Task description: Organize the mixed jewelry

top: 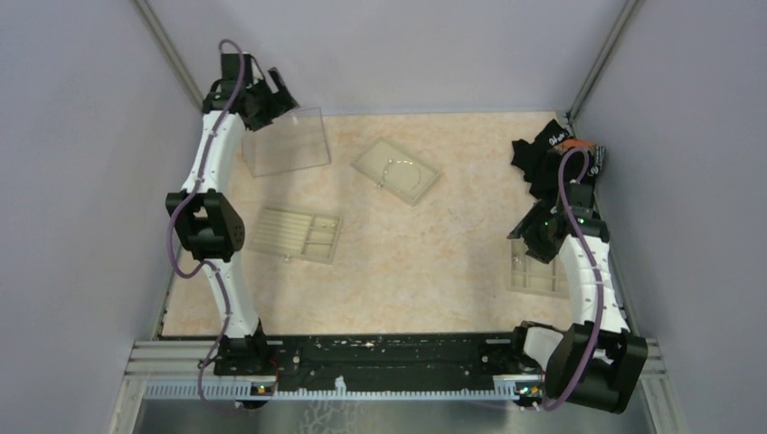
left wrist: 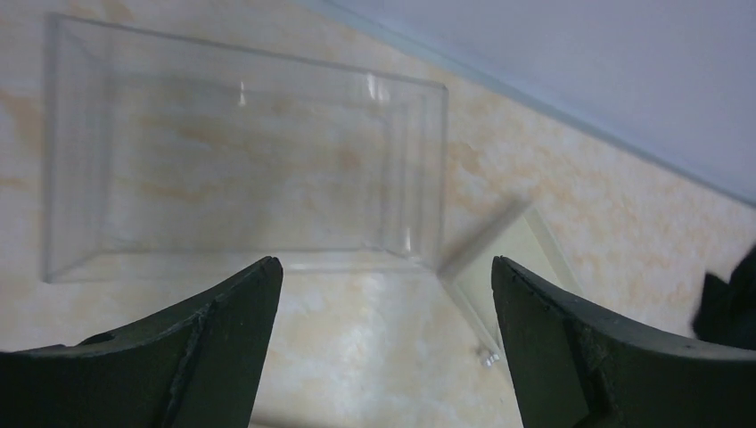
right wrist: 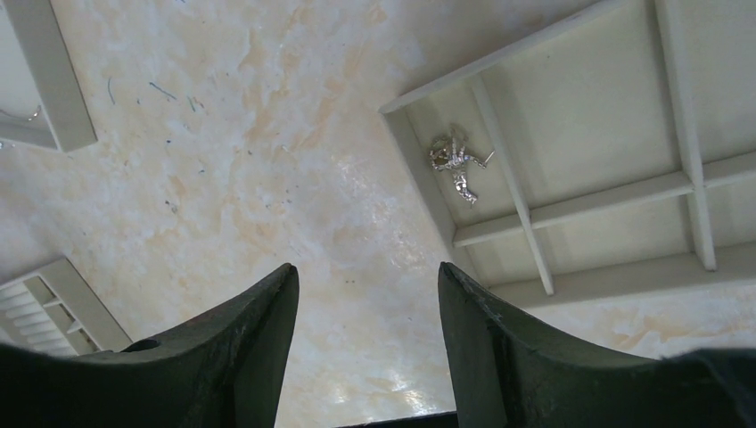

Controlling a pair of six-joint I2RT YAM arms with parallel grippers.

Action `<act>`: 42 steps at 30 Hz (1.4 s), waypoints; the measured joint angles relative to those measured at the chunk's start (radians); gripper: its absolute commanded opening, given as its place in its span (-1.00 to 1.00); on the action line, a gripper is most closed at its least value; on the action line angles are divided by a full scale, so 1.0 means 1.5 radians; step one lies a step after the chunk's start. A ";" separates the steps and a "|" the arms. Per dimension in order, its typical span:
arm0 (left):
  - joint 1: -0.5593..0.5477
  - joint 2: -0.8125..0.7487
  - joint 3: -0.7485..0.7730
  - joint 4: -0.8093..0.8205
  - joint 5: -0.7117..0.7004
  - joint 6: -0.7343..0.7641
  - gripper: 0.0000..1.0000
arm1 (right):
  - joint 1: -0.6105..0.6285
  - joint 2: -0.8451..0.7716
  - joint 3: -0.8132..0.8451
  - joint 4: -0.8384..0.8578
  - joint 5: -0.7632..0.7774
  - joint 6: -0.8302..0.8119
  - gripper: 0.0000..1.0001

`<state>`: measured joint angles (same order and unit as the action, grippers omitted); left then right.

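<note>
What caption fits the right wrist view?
Open right gripper hovers over the table beside a beige compartment tray holding a silvery jewelry piece.

Grey walls (top: 72,136) enclose a marbled beige tabletop (top: 407,262).

Bare tabletop (top: 425,262) between slotted tray (top: 297,234) and right tray (top: 525,271), clear box (top: 285,140) before left gripper (left wrist: 383,281), black cloth (top: 534,155) far right

The left gripper (left wrist: 385,267) hung over the marbled table (left wrist: 579,196) with its two dark fingers (left wrist: 223,330) spread wide and nothing between them. Beyond them stood a clear plastic box (left wrist: 241,152), empty. A beige tray (left wrist: 477,290) stood to its right, a tiny pale piece (left wrist: 488,358) lay at the tray's near edge, and black cloth (left wrist: 727,308) showed far right.
</note>
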<state>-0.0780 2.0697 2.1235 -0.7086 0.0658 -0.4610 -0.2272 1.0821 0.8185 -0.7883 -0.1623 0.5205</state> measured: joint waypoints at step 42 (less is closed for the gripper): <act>0.159 0.106 -0.151 0.240 0.001 0.036 0.87 | 0.085 0.141 0.054 0.029 0.008 0.042 0.11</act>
<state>0.1600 2.2292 1.8969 -0.3492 0.0677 -0.4065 -0.1001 1.2942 0.8997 -0.7444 -0.1509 0.5842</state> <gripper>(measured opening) 0.928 0.559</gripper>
